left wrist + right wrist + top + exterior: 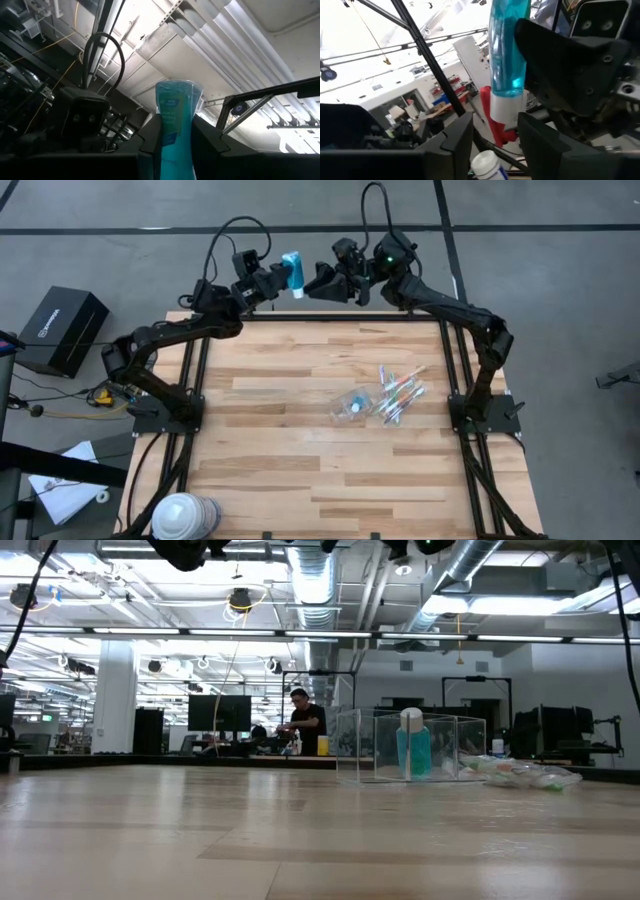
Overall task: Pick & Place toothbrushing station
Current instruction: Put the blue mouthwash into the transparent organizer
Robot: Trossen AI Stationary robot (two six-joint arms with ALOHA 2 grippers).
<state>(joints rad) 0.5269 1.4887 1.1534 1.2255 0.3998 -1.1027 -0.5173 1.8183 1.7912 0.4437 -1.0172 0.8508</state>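
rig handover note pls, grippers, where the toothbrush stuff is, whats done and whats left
Left gripper: shut on the blue tube, held high past the table's far edge.
Right gripper: open, facing the tube's white end, not gripping it.
Clear container upright on the table, toothbrushes loose beside it.
Done: tube picked up.
Left: tube handoff or placing, brushes in, by my guess.

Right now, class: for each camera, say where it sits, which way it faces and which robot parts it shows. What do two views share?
High: above the table, facing down; both arms, left gripper clamping the blue tube.
Low: at table height, facing the room; only dark arm parts along the top.
Left wrist: faces the ceiling; its own fingers grip the tube.
Right wrist: right gripper, open, near the tube's white end.
Shared: both wrist views show the tube.
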